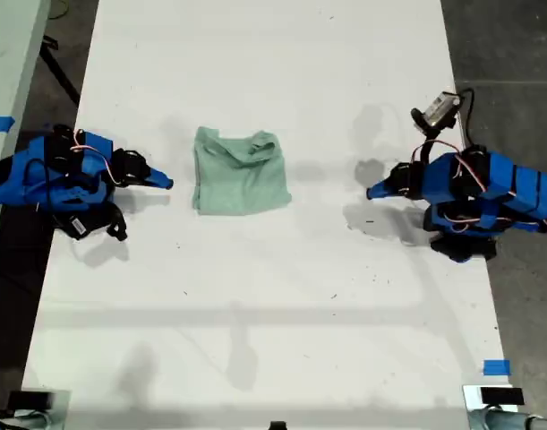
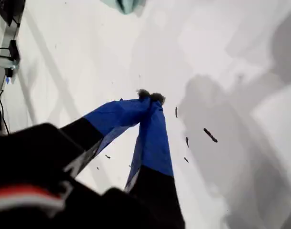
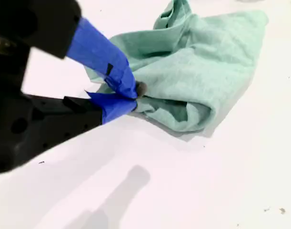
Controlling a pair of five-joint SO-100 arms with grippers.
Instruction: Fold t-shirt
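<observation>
One t-shirt (image 1: 241,172), folded, upper middle of exterior view. Two arms: my second gripper (image 1: 166,183) at exterior view's left, my first gripper (image 1: 371,192) at exterior view's right. One white table (image 1: 273,296). Two blue tape pieces (image 1: 496,367): one lower right, one upper left edge of exterior view.

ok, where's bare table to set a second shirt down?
Widest bare patch: the table strip below the t-shirt and both arms in the exterior view. Also open above it. Tighter between the t-shirt and my first gripper; crowded between it and my second gripper.
</observation>
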